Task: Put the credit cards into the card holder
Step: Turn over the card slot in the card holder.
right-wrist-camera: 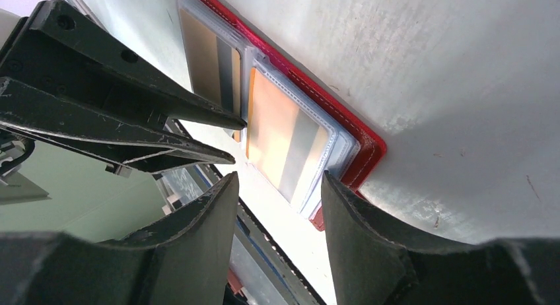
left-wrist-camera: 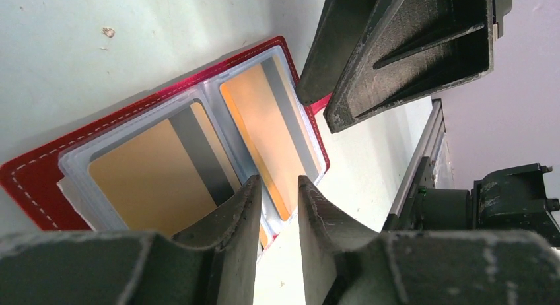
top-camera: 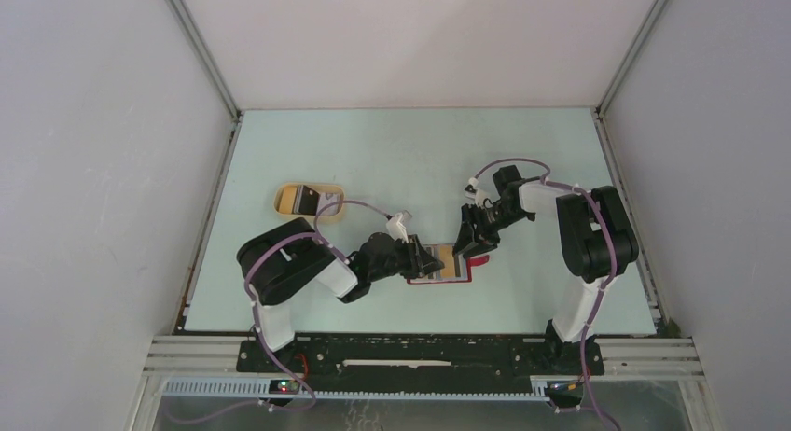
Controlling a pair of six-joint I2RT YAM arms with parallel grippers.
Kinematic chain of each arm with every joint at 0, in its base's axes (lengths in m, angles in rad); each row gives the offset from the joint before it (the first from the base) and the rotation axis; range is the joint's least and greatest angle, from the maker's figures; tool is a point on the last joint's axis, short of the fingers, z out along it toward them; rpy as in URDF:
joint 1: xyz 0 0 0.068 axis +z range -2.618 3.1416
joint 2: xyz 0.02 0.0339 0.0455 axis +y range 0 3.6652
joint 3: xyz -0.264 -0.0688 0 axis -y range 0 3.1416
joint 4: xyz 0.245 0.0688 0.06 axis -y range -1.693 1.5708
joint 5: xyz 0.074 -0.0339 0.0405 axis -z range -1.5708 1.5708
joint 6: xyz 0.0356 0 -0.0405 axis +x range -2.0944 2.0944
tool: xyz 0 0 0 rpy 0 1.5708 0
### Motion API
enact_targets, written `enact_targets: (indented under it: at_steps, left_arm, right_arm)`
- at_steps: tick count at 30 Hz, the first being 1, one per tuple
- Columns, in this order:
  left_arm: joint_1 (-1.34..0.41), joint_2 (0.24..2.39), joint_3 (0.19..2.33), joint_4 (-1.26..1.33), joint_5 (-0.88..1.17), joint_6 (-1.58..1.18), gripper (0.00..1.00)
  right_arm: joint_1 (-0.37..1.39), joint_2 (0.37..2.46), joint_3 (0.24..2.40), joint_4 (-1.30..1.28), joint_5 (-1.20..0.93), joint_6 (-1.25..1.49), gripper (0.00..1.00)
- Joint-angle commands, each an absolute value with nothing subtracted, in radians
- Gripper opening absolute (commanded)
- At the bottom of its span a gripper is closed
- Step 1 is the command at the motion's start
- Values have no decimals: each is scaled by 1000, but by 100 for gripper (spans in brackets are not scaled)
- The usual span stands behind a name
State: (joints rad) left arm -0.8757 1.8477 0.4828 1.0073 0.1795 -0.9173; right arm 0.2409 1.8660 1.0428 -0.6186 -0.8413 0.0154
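The red card holder [top-camera: 438, 279] lies open on the table between both arms. Each of its clear sleeves shows a golden-brown credit card with a grey stripe: one on the left page [left-wrist-camera: 145, 173], one on the right page [left-wrist-camera: 264, 120]. My left gripper [left-wrist-camera: 277, 186] points at the holder's near edge, jaws a narrow gap apart, with the right card's corner just beyond the tips. My right gripper [right-wrist-camera: 280, 183] is half open at the holder's [right-wrist-camera: 360, 143] opposite end; its right finger sits against the red edge. In the top view, the left gripper [top-camera: 434, 260] and right gripper [top-camera: 466, 244] almost meet over the holder.
A tan oval tray [top-camera: 283, 200] sits at the back left with another card [top-camera: 303, 200] lying in it. White walls enclose the table on three sides. The aluminium rail with the arm bases [top-camera: 420, 352] runs along the near edge.
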Motion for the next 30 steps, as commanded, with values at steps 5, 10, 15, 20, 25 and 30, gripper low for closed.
enact_targets:
  at_steps: [5, 10, 15, 20, 25, 30]
  left_arm:
    - [-870, 1872, 500, 1012, 189, -920, 32]
    - [-870, 1888, 508, 1012, 201, -925, 27]
    - [-870, 1892, 519, 984, 201, -922, 20]
    - [-870, 1893, 525, 958, 194, -922, 15]
    - [-866, 1879, 515, 950, 180, -920, 17]
    - [-859, 1839, 490, 979, 187, -927, 24]
  right_arm:
    - [251, 1862, 1048, -610, -812, 31, 59]
    - [257, 1890, 1047, -604, -841, 54, 60]
    - [265, 1886, 1047, -598, -906, 67, 61]
    - [264, 1873, 1047, -591, -982, 68, 61]
    - [271, 1836, 1051, -593, -1015, 49, 59]
    - [273, 1836, 1056, -601, -1065, 36, 52]
